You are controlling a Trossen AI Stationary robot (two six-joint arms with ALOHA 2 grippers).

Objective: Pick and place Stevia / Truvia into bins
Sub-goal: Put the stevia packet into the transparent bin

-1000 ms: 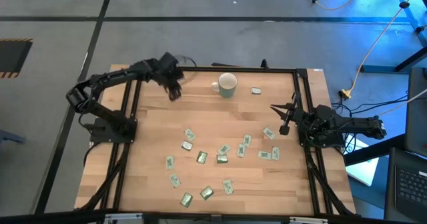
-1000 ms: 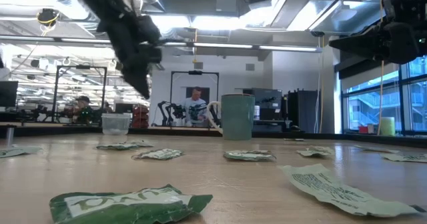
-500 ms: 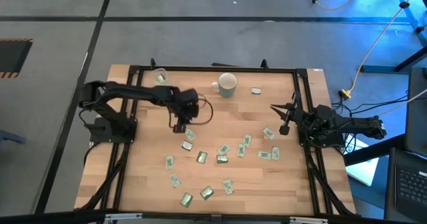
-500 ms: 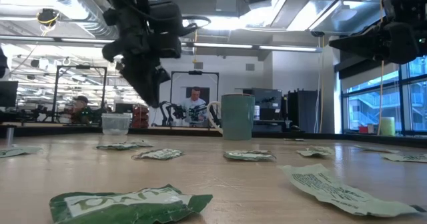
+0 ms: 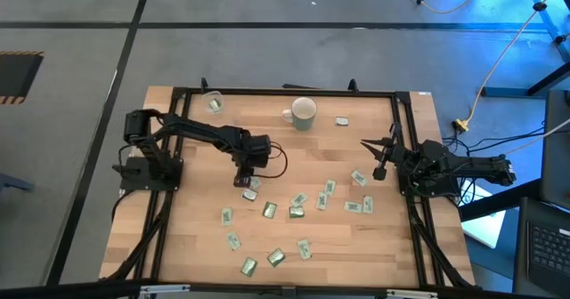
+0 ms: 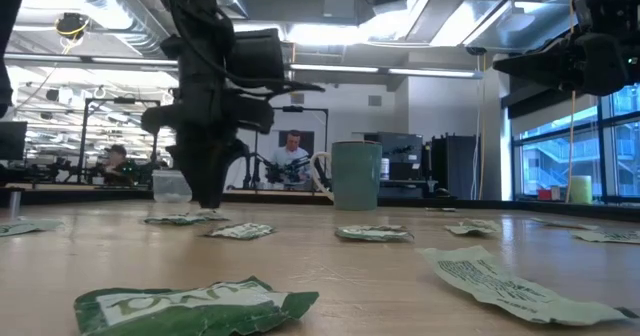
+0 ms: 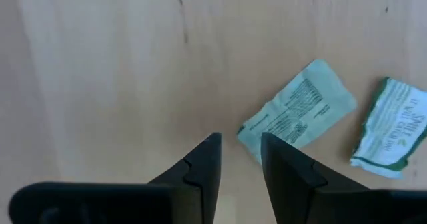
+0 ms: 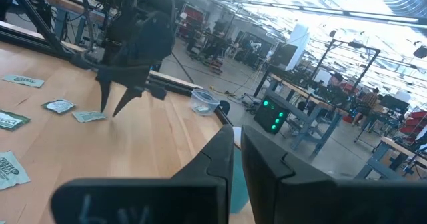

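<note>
Several green-and-white Stevia sachets [image 5: 294, 212] lie flat, scattered over the near half of the wooden table. My left gripper [image 5: 245, 180] points down, open, low over the table just left of one pale sachet [image 7: 298, 111], whose corner lies beside one finger. A greener sachet [image 7: 390, 132] lies beyond it. Nothing is between the fingers [image 7: 208, 159]. The clear cup [image 5: 212, 103] stands at the far left, the pale mug [image 5: 304, 113] at the far middle. My right gripper [image 5: 378, 167] waits shut at the right edge, level and off the table.
One sachet [image 5: 341, 120] lies right of the mug. Black frame rails [image 5: 401, 157] run along the table's sides. In the low view the cup [image 6: 168, 184] is partly hidden behind my left gripper [image 6: 207, 201]. People sit in the room beyond the table.
My left gripper has swung from over the cup at the far left corner toward the table's middle and near side. It has come down until its fingertips hang just above the sachets. The sachets have not moved.
</note>
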